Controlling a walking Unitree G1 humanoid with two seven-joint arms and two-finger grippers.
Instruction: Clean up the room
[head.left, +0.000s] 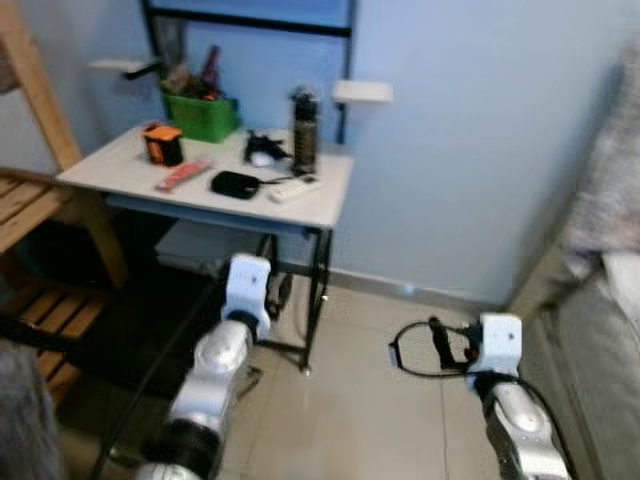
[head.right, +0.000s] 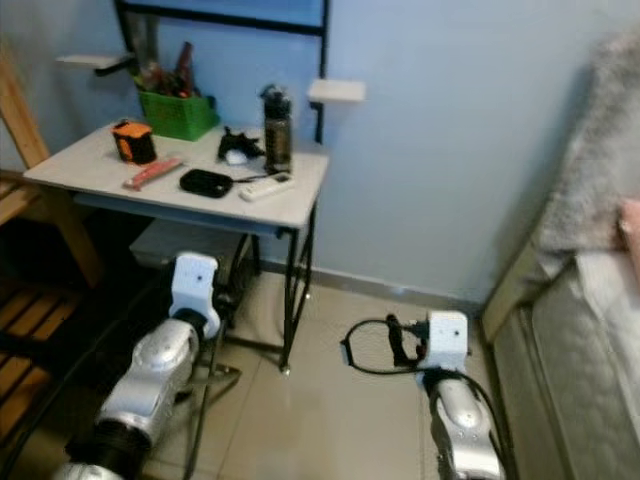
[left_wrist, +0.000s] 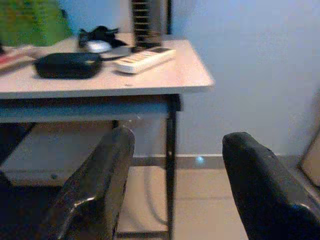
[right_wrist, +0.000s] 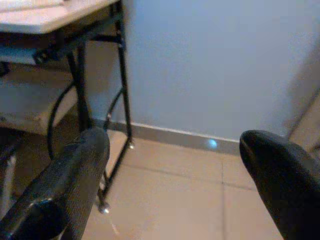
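A white table (head.left: 322, 203) stands against the blue wall. On it lie a white remote (head.left: 294, 187), a black case (head.left: 235, 184), a pink flat packet (head.left: 183, 176) and an orange-and-black device (head.left: 162, 144). A dark bottle (head.left: 304, 130), a white mouse with black cables (head.left: 265, 150) and a green basket (head.left: 203, 115) of items stand further back. My left gripper (left_wrist: 177, 145) is open and empty, held higher than the table top, before the table's front edge. My right gripper (right_wrist: 175, 145) is open and empty above the tiled floor, right of the table leg (head.left: 318, 300).
A wooden frame (head.left: 40, 100) with slats stands at the left. A grey bed (head.left: 600, 340) with a blanket lies along the right. A low shelf (left_wrist: 60, 150) sits under the table. Tiled floor (head.left: 370, 400) lies between table and bed.
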